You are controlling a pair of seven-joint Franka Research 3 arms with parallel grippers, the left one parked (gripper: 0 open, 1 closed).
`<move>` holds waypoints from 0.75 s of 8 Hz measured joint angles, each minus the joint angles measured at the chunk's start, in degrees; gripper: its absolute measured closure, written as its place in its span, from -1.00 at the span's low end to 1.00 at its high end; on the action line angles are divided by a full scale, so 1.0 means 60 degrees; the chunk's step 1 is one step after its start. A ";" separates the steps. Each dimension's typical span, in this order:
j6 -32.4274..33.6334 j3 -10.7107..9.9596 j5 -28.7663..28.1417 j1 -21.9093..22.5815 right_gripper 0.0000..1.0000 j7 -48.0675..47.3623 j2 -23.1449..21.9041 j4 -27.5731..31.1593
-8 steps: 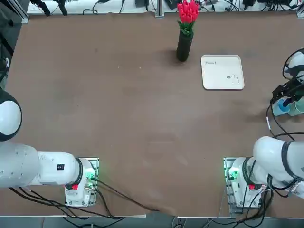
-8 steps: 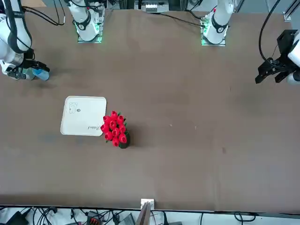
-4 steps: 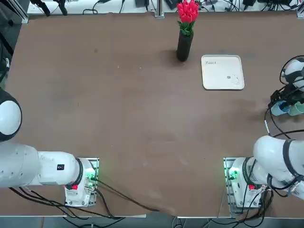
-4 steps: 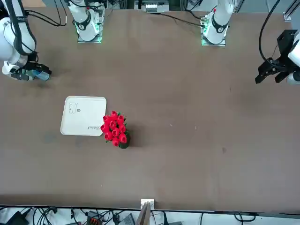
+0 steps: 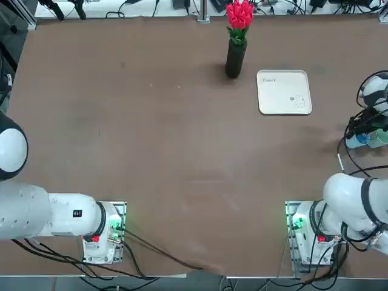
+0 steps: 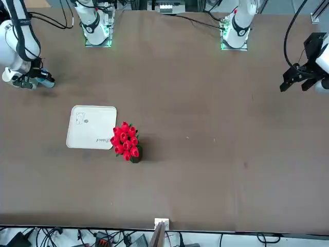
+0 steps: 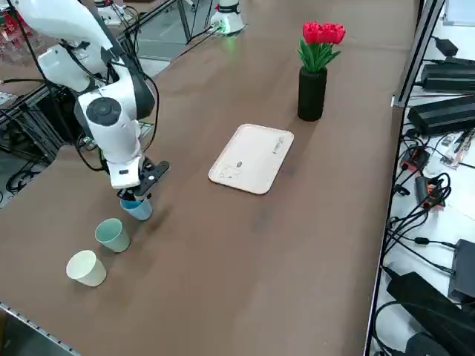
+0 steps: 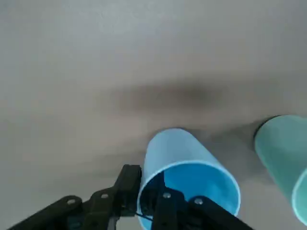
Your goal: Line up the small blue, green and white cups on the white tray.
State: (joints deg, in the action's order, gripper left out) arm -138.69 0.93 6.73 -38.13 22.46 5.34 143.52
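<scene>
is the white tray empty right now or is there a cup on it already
Empty. The white tray shows only faint marks on its face. The blue cup is at the right gripper; the green cup and white cup stand on the table.

The light blue plastic cup (image 8: 184, 165) looks smooth with a soft sheen, like the pale teal-green plastic cup (image 8: 284, 153) beside it. The brown surface (image 5: 151, 139) is matt and even. The black end effector (image 8: 147, 199) pinching the blue cup's rim looks like matt hard plastic.
</scene>
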 joint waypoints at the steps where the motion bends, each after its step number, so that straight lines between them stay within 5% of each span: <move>1: 0.0000 0.0094 0.0000 0.0011 0.90 0.0005 -0.0051 -0.0001; 4: 0.1011 0.0629 -0.0043 0.0997 0.90 -0.0402 -0.0473 -0.0556; 6: 0.1723 0.0947 -0.0384 0.3041 0.90 -0.1802 -0.0783 -0.1505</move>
State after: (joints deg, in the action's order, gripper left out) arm -128.35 6.61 4.43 -19.89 11.65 0.65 134.50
